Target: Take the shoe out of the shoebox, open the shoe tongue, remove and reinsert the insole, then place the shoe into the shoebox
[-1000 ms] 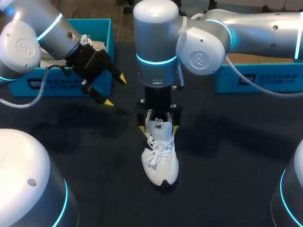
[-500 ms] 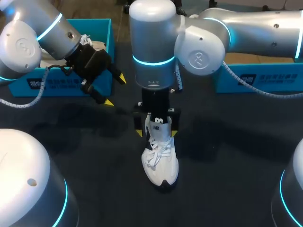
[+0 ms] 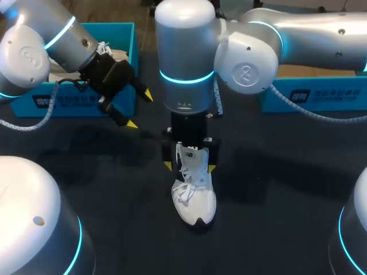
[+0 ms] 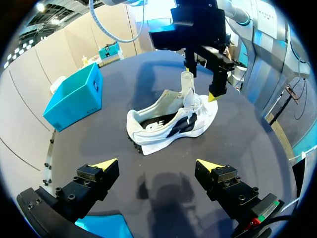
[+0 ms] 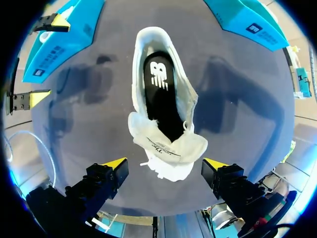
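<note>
White is the shoe (image 3: 195, 197) (image 4: 168, 121) (image 5: 163, 99), which you will find on its sole on the dark table (image 3: 114, 172), near the middle, outside both boxes. Its toe points toward the head camera. The tongue (image 3: 192, 157) (image 4: 187, 89) stands raised, leaving the opening clear, and the right wrist view shows the black insole (image 5: 161, 106) seated inside the shoe. The right gripper (image 3: 190, 166) (image 5: 163, 166) hangs directly above the tongue and laces, pointing down. Its fingers are spread, with one yellow tip on each side of the shoe, and the right wrist view shows a gap between each tip and the tongue. The left gripper (image 3: 139, 110) (image 4: 157, 166) hovers well apart from the shoe, just in front of the blue shoebox (image 3: 123, 40) (image 5: 64, 44) at the table's left rear. Its fingers are also spread and hold nothing. A white item with laces shows inside that shoebox. A second blue box (image 3: 309, 94) (image 5: 247, 20) sits at the right rear, partly under the right arm.
</note>
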Robot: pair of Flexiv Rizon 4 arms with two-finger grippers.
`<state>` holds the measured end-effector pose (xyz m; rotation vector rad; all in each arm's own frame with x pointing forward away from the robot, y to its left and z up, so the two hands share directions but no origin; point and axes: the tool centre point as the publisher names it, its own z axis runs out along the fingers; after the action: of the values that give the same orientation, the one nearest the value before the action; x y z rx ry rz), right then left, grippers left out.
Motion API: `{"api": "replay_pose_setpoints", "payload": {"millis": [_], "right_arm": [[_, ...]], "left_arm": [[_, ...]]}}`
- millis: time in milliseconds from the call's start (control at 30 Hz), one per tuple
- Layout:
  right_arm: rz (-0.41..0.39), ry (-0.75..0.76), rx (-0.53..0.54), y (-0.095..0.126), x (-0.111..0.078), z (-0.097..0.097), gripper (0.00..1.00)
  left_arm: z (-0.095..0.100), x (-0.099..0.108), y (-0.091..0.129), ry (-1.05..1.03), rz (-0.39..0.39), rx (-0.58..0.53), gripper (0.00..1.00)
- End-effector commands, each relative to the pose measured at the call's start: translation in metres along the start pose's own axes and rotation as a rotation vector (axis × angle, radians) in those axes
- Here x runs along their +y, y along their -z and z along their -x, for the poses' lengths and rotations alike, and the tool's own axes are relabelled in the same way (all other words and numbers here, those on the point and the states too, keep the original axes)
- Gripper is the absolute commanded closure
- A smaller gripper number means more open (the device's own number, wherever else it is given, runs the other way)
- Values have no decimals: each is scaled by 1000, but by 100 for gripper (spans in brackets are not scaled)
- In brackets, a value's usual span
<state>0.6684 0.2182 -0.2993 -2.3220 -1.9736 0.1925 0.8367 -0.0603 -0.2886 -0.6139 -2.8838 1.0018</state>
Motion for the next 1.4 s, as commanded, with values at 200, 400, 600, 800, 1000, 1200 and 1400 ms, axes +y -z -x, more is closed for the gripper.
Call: {"api": "replay_pose_setpoints", "payload": {"millis": [200, 400, 600, 800, 1000, 1200, 1400], "right_arm": [[2, 5, -5, 0, 1, -1, 68], [3, 1, -5, -2, 3, 1, 69], [8, 8, -11, -6, 13, 4, 70], [21, 53, -12, -10, 29, -1, 64], [20, 75, -9, -20, 38, -1, 63], [9, 72, -28, -25, 42, 9, 71], [47, 61, -71, -9, 42, 14, 73]], "left_arm": [[-1, 0, 0, -1, 2, 0, 0], [-1, 0, 0, -1, 2, 0, 0], [-1, 0, 0, -1, 2, 0, 0], [-1, 0, 0, -1, 2, 0, 0], [-1, 0, 0, -1, 2, 0, 0], [-1, 0, 0, -1, 2, 0, 0], [-1, 0, 0, -1, 2, 0, 0]]}}
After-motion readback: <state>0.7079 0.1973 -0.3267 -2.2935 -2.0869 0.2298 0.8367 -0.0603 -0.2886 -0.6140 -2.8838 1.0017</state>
